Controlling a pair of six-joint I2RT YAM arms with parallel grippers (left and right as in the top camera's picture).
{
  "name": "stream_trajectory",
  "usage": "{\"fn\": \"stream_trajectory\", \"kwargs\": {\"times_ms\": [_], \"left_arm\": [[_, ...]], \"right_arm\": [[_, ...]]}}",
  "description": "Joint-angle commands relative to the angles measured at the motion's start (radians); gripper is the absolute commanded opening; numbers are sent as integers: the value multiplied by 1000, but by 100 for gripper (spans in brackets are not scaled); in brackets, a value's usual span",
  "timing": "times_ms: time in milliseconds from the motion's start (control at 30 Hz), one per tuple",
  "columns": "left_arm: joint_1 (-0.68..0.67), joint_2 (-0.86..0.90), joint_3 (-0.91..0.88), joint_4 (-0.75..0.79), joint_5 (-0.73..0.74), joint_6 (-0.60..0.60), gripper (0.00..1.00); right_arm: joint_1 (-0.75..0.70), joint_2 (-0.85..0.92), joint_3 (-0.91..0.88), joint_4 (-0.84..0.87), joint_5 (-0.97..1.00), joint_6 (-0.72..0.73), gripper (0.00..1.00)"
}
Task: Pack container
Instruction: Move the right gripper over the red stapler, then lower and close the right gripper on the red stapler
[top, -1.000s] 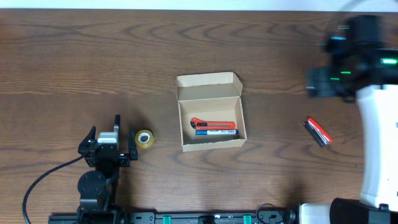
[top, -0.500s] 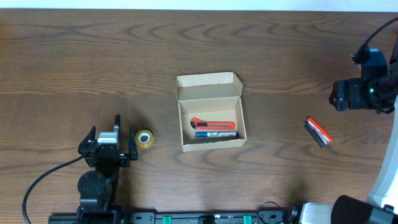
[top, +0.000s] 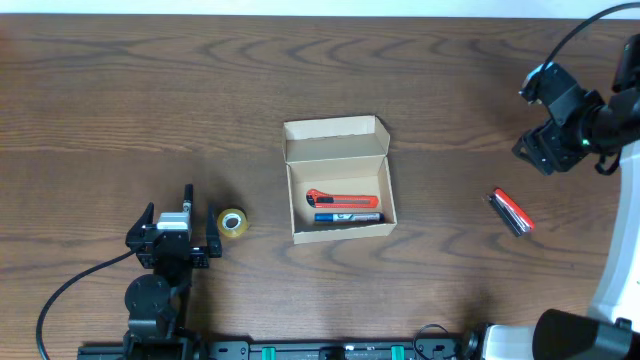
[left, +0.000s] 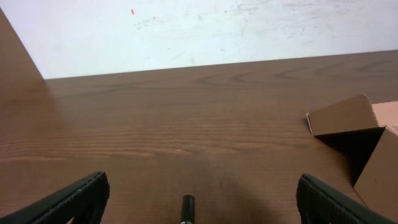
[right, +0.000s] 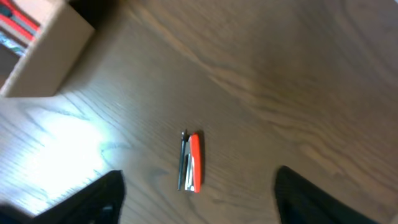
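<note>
The tan cardboard container (top: 340, 190) stands open at the table's middle, flap lid raised at the back. Inside lie a red utility knife (top: 342, 199) and a blue pen-like item (top: 347, 214). Its corner shows in the left wrist view (left: 348, 121) and the right wrist view (right: 43, 50). A red and black stapler (top: 511, 212) lies on the table to the right, also in the right wrist view (right: 190, 162). My right gripper (right: 199, 199) is open and empty, above and behind the stapler. My left gripper (left: 198, 199) is open and empty at the near left.
A small roll of yellowish tape (top: 232, 223) lies on the wooden table (top: 150, 110) just right of the left gripper and left of the container. The right arm's white forearm reaches along the right edge.
The right arm has turned its gripper, which still hangs just behind the stapler. The left arm and the objects have not moved.
</note>
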Motion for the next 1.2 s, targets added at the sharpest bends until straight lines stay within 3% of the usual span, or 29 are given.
{"fn": "stream_trajectory", "kwargs": {"times_ms": [0, 133, 333, 433, 567, 800, 1167], "left_arm": [[4, -6, -33, -13, -16, -8, 95], [4, -6, -33, -13, -17, -8, 95], [4, -6, -33, -13, -17, -8, 95], [4, -6, -33, -13, -17, -8, 95], [4, -6, -33, -13, -17, -8, 95], [4, -6, -33, -13, -17, -8, 95], [4, -6, -33, -13, -17, -8, 95]], "right_arm": [[3, 32, -93, 52, 88, 31, 74], [2, 32, -234, 146, 119, 122, 72], [-2, 32, -437, 231, 115, 43, 59], [-5, 32, -493, 273, 117, 43, 58], [-24, 32, -528, 303, 127, 43, 61], [-90, 42, -528, 311, 127, 11, 77], [-129, 126, -529, 328, 172, -32, 73]]}}
